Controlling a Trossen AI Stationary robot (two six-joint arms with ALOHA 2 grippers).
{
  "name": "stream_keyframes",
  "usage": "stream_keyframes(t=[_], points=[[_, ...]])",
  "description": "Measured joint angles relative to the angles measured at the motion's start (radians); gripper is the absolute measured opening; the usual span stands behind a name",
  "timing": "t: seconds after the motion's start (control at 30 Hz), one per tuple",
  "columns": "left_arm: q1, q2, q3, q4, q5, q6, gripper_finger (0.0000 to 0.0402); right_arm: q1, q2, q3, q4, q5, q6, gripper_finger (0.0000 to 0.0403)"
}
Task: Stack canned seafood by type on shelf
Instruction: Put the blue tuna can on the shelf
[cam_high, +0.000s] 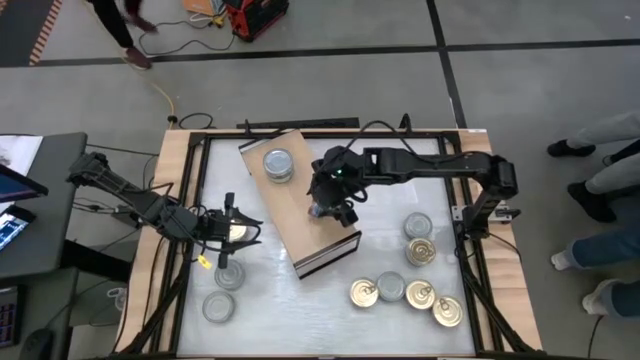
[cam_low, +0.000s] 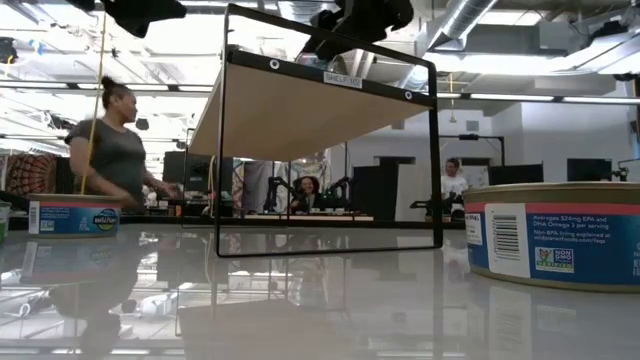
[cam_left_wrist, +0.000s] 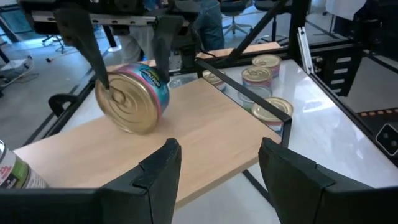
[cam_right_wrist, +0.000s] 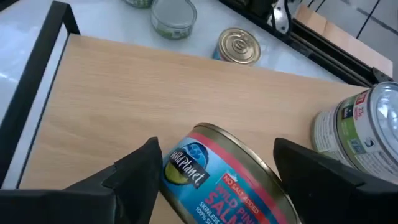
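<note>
A: Where is your right claw (cam_high: 333, 207) sitting?

B: It is hovering over the middle of the shelf (cam_high: 300, 235), fingers spread on either side of a tilted blue-and-pink salmon tin (cam_right_wrist: 227, 180); you cannot tell whether they are gripping it. Bare board is lying open all around, toward the dark-framed end near the table's front.

A: And the left claw (cam_high: 232, 232)?

B: It is waiting just off the shelf's left edge with its fingers apart, holding nothing, a gold-topped tin (cam_high: 237, 231) under it.

A: The other tins?

B: A silver-topped stack (cam_high: 278, 164) is standing at the shelf's far end. Gold pull-tab tins (cam_high: 420, 295) are clustering by the table's front right corner.
</note>
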Motion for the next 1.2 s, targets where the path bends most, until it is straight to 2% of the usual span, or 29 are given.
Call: stream_keyframes(t=[0.27, 0.5, 0.7, 0.77, 0.9, 0.97, 1.13, 1.2], points=[[0.0, 0.0, 0.0, -0.009, 0.0, -0.006, 0.0206, 0.011, -0.007, -0.002, 0.001, -0.001, -0.027, 0.0316], [0.0, 0.0, 0.0, -0.009, 0.0, -0.006, 0.0206, 0.087, -0.006, -0.001, 0.051, -0.014, -0.027, 0.0315], [0.0, 0.0, 0.0, -0.009, 0.0, -0.017, 0.0206, 0.111, -0.016, 0.098, 0.001, -0.004, -0.015, 0.0314], [0.0, 0.0, 0.0, -0.009, 0.0, -0.03, 0.0206, 0.101, -0.019, 0.135, -0.019, 0.035, 0.06, 0.0314], [0.0, 0.0, 0.0, -0.008, 0.015, -0.045, 0.0206, 0.091, -0.019, 0.194, -0.108, 0.283, 0.367, 0.0314], [0.0, 0.0, 0.0, -0.005, 0.019, -0.044, 0.0206, 0.091, -0.019, 0.197, -0.134, 0.356, 0.496, 0.0314], [0.0, 0.0, 0.0, -0.002, 0.018, 0.006, 0.0206, 0.11, -0.017, 0.196, -0.234, 0.378, 0.636, 0.0314], [0.0, 0.0, 0.0, -0.003, 0.019, 0.052, 0.0206, 0.086, -0.017, 0.196, -0.275, 0.379, 0.687, 0.0314]])
